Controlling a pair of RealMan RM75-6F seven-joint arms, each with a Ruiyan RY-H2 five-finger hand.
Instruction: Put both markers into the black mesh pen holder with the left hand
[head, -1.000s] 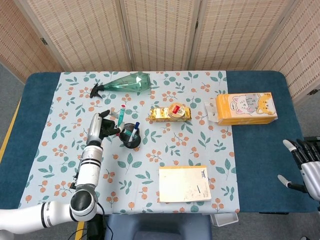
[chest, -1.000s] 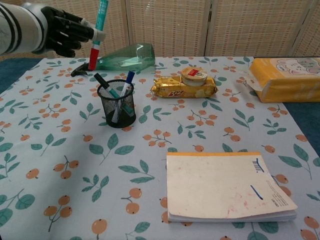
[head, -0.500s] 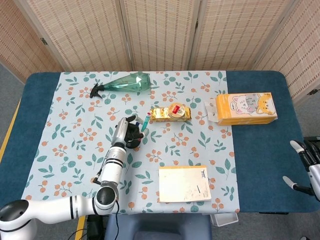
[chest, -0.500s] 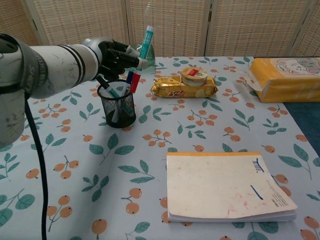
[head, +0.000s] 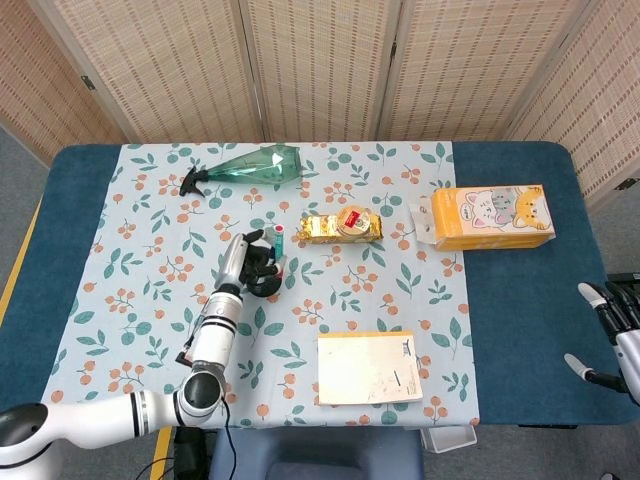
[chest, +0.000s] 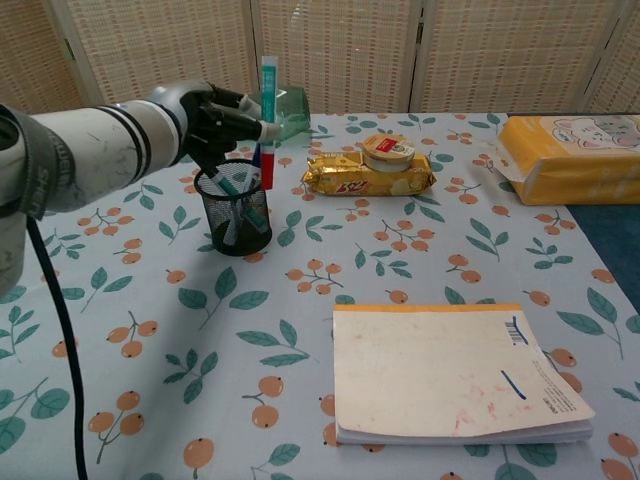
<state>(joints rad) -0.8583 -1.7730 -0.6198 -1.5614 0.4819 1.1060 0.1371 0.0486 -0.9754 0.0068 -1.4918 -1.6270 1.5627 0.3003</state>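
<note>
Since the earlier frames the left hand (chest: 215, 118) has swung in over the holder (chest: 234, 208) and stood its marker (chest: 267, 120) upright — before, it leaned. The fingers pinch the marker mid-barrel, red cap down, tip at the holder's right rim; whether it sits inside or just over the edge I cannot tell. Pens already stand in the holder, one probably the first marker. So this looks like the second drop. Next: centre the tip over the mouth, lower, let go. The right hand (head: 615, 335) hangs off the table's right edge, fingers apart, holding nothing. The table wears a leaf-print cloth (chest: 120, 330) over blue; on it lie a spray bottle (head: 245, 168), a snack pack (chest: 368, 174), a yellow tissue pack (head: 488, 216) and a notepad (chest: 450, 372). Woven screens (head: 320, 65) stand behind.
</note>
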